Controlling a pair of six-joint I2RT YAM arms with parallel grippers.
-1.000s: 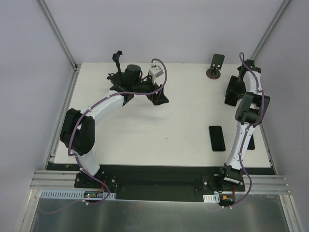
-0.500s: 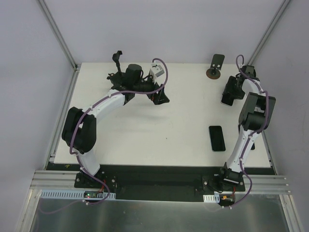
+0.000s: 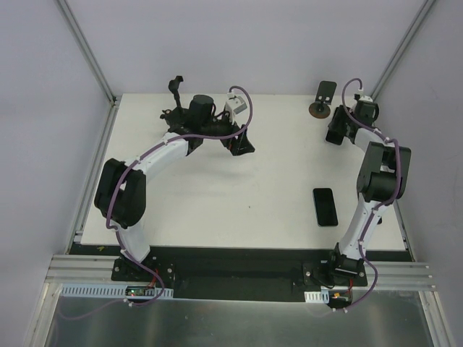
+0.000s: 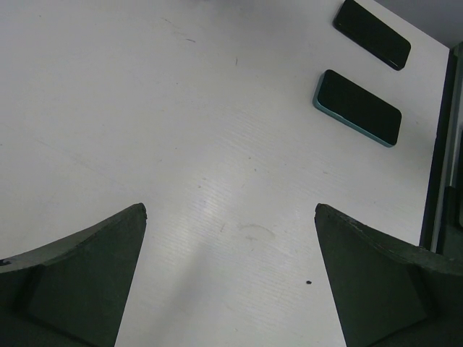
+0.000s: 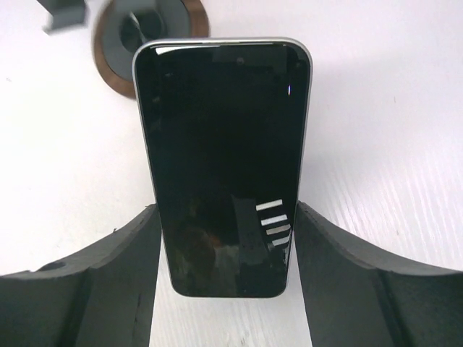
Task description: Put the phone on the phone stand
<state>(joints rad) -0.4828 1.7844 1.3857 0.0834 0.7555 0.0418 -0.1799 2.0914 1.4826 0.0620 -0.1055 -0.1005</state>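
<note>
Holding the phone (image 5: 221,144) clamped in the right gripper (image 5: 226,215) close to the phone stand (image 5: 119,43), seemingly clear of it, with the left gripper (image 4: 230,217) spread wide over the table (image 4: 145,108).

The left arm (image 3: 155,155) rises from its base at the lower left of the top view, bends at a dark elbow and reaches to upper centre, where the left gripper (image 3: 239,144) is angled downward; in its wrist view the fingers (image 4: 79,282) stand wide apart, holding nothing. The right arm (image 3: 359,213) stands along the right side and folds at its elbow. The right gripper (image 3: 334,130), in the upper right, is clamped on the long edges of the phone (image 5: 224,144)
</note>
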